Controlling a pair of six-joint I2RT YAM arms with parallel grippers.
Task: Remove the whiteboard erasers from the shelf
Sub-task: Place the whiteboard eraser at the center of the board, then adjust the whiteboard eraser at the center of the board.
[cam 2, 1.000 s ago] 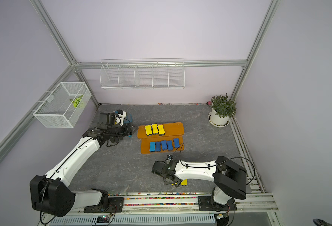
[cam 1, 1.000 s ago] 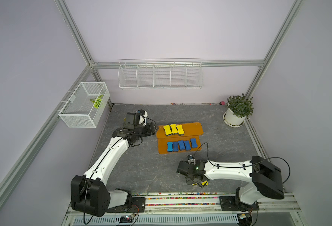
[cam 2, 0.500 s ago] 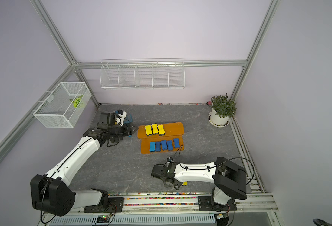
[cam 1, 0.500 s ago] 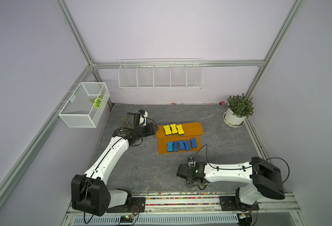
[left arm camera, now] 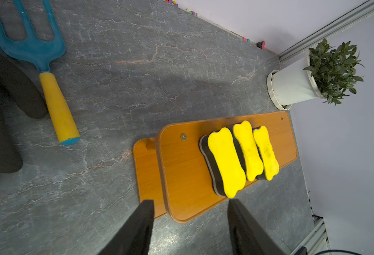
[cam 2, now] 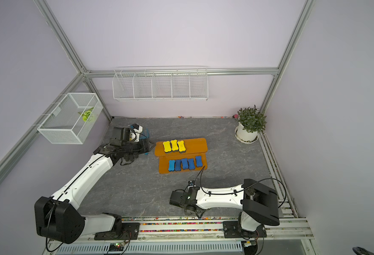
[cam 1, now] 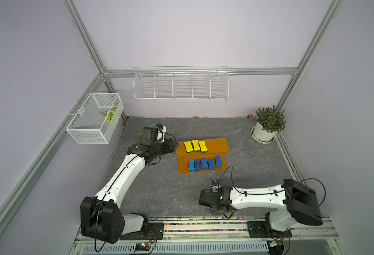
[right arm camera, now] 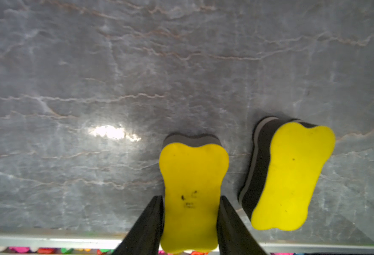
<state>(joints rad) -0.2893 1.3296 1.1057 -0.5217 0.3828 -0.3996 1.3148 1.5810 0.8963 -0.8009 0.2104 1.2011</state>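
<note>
The orange-brown shelf stands mid-table. Three yellow whiteboard erasers lie side by side on its top board. Several blue erasers sit in a row on the lower board. My left gripper hovers open at the shelf's left end, holding nothing. My right gripper is down near the table's front edge, shut on a yellow eraser. A second yellow eraser lies on the table right beside it. In both top views the right wrist hides these two.
A blue garden fork with a yellow handle and black glove fingers lie by the left arm. A potted plant stands back right. A wire basket and a wire rack hang on the walls. A bead-lined rail runs along the front.
My right arm has shifted slightly toward the front edge, and the yellow seen beside it earlier is now hidden under its wrist. The left arm has barely moved.
</note>
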